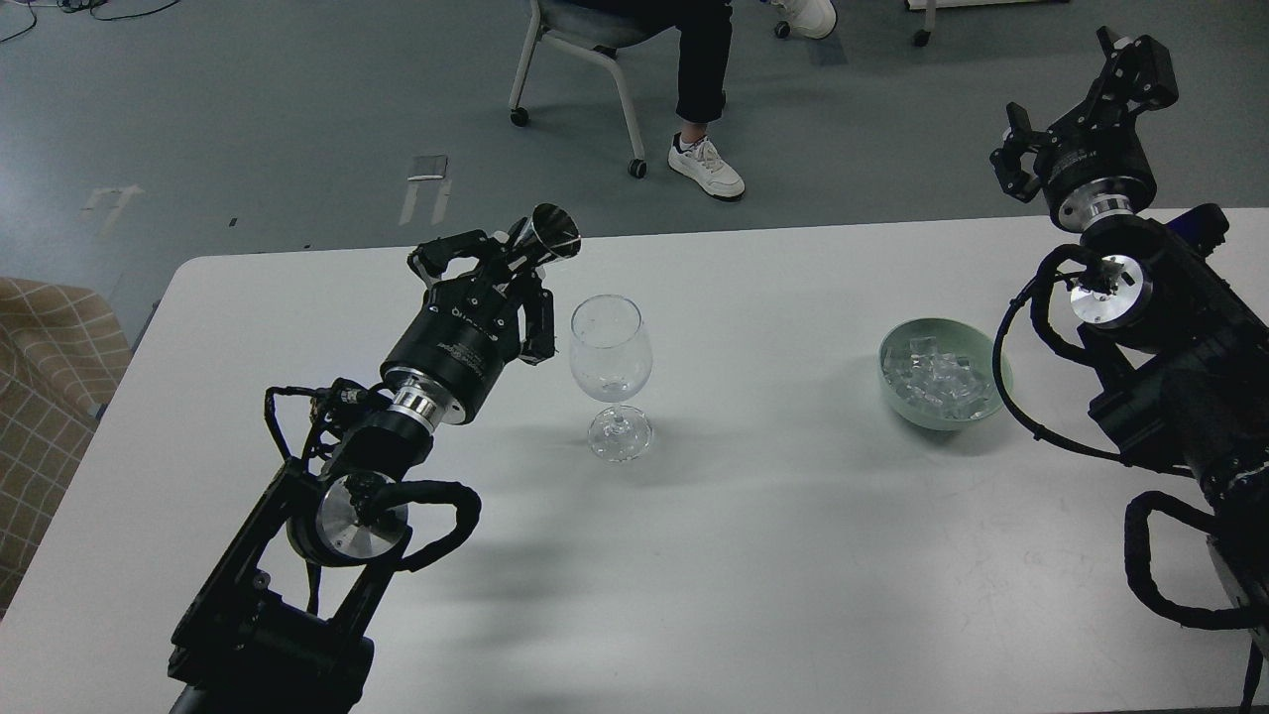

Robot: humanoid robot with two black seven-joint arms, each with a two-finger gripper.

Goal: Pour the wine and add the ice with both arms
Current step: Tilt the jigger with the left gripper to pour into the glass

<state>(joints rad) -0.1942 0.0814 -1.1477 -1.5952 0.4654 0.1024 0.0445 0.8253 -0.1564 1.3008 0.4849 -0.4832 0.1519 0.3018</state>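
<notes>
A clear stemmed wine glass [610,357] stands upright on the white table [773,555]. There is no wine in it. My left gripper [508,260] is just left of the glass and level with its rim. It is shut on a small cone-shaped metal measuring cup [551,234], which is tilted with its mouth towards the glass. A pale green bowl [999,369] full of clear ice cubes [937,382] sits to the right. My right gripper [1076,104] is raised beyond the table's far right edge, open and empty, well behind the bowl.
A person sits on a wheeled chair [585,50] beyond the table's far edge, with a white shoe [706,167] on the floor. A checked tan cushion [45,367] lies off the table's left edge.
</notes>
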